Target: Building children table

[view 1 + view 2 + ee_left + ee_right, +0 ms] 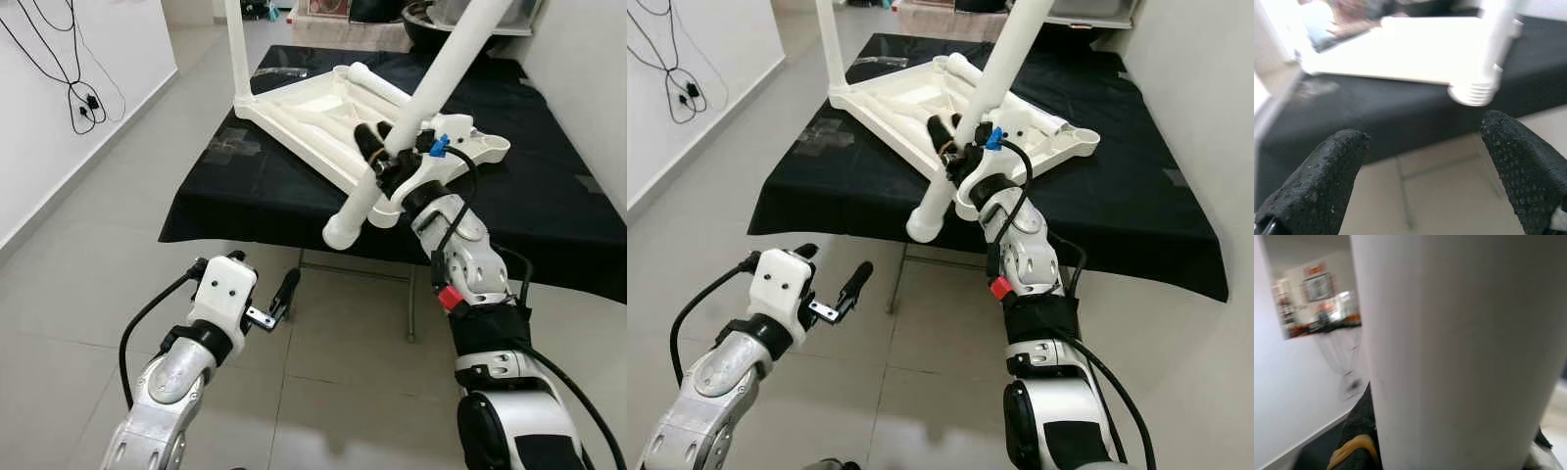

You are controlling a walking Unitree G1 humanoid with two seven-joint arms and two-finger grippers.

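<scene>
An upturned white children's table top (304,117) lies on a black-covered table (549,196), with one leg (236,49) standing upright at its far left corner and a loose leg (377,83) lying across it. My right gripper (377,147) is shut on a long white leg (446,59) held slantwise over the top. That leg's ribbed lower end (343,230) hangs past the table's front edge. In the right wrist view the held leg (1449,347) is right against the camera. My left gripper (245,271) is out in front of the table, above the height of its top, open and holding nothing, its fingers (1327,171) wide apart.
Black cables (83,98) hang on the white wall at the left. A dark bowl (431,24) sits beyond the table's far end. Metal frame legs (353,269) run under the table. Tiled floor (98,255) lies to the left and in front.
</scene>
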